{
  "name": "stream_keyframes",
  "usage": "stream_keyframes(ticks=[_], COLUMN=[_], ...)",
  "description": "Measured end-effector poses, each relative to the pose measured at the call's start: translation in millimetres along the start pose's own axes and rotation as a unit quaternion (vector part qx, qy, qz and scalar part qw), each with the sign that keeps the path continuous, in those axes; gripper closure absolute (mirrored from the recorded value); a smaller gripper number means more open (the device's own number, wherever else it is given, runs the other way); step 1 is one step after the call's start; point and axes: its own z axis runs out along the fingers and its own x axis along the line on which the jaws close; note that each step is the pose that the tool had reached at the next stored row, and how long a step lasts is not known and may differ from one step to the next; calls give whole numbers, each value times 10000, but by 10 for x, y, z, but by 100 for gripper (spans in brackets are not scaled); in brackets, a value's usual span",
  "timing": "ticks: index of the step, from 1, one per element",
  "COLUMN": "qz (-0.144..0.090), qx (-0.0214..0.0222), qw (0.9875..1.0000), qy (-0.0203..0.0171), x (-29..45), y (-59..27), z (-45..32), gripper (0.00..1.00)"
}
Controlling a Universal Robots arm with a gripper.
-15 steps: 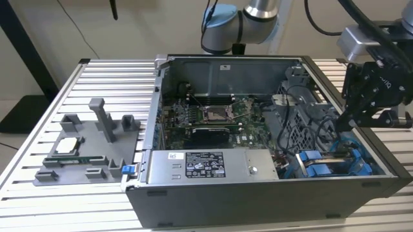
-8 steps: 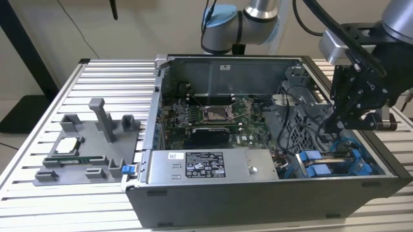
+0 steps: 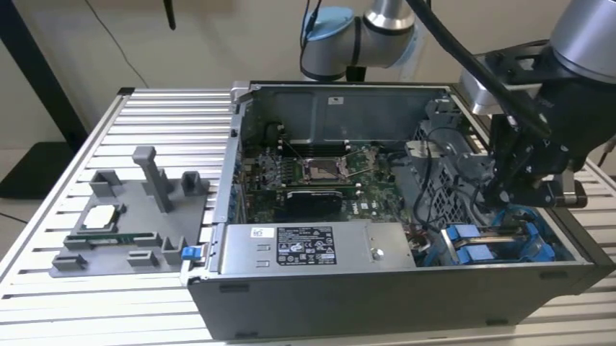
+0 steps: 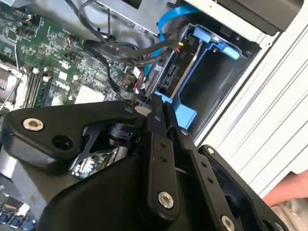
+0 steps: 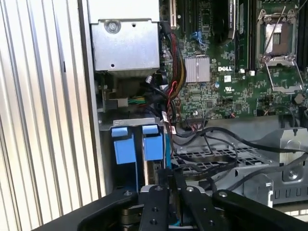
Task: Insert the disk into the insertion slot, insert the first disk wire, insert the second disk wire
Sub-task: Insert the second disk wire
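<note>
The disk (image 4: 169, 79) sits in its bright blue frame (image 4: 186, 115) inside the insertion slot (image 4: 250, 62), a grey metal bay at the case's front corner on the exterior view's right (image 3: 539, 249). Its connector end faces my gripper. My gripper (image 4: 156, 102) hangs low over that bay (image 3: 503, 200), with the fingers (image 4: 155, 144) pressed together just short of the disk's connectors. A black disk wire (image 4: 115, 72) runs down into the fingertips. Another black wire (image 4: 163, 44) reaches the disk's connector edge. Blue frame tabs (image 5: 123, 144) stand just beyond the gripper (image 5: 172, 173).
The open case holds the motherboard (image 3: 308, 169) and a grey power-supply box (image 3: 318, 249). Loose black cables (image 5: 216, 144) and a blue ribbon cable (image 4: 168, 19) crowd the cage. A grey parts fixture (image 3: 135, 216) stands on the slatted table at the exterior view's left. A hand's edge (image 4: 288, 197) shows.
</note>
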Motion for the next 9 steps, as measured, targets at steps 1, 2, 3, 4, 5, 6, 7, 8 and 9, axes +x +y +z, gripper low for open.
stream_keyframes(ticks=[1,2,3,4,5,6,7,8,9], qz=[-8,-16,-27,-36,-45,-53,-59,-62,-66], qx=[71,138,219,295,374,433,478,502,515], qw=[10000,9999,9998,9996,9993,9990,9988,9987,9986], qy=[-7,-12,-19,-27,-34,-38,-41,-43,-41], x=[6,10,14,16,19,21,23,24,25], y=[22,39,58,76,97,112,122,130,133], z=[-1,-2,-3,-3,-3,-2,3,9,17], gripper=[100,100,100,100,100,100,100,100,100])
